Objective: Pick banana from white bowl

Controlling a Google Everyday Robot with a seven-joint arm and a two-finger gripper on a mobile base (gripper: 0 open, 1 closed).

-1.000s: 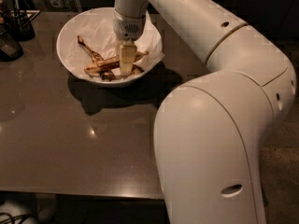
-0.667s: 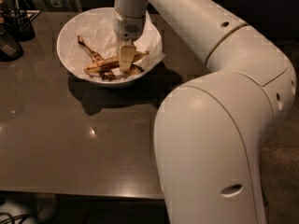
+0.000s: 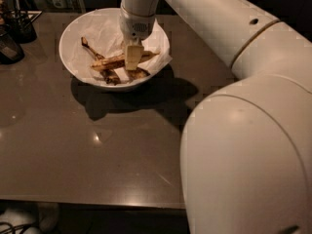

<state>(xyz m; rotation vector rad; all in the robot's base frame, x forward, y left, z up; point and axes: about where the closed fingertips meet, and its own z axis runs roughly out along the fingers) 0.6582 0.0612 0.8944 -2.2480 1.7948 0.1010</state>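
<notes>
The white bowl [image 3: 62, 48] sits in the upper left of the frame, on a dark table [image 3: 97, 150]. The banana [image 3: 108, 62] lies across the middle of the bowl on crinkly white paper [image 3: 105, 30]. The gripper [image 3: 132, 65] points straight down into the bowl, with its tip right at the banana. It is closed, not spread. The banana looks soft and brown, so a hard squeeze could squash or break it. The gripper could also catch the paper, or the thin dark banana [image 3: 89, 47] nearby, and lift that too.
</notes>
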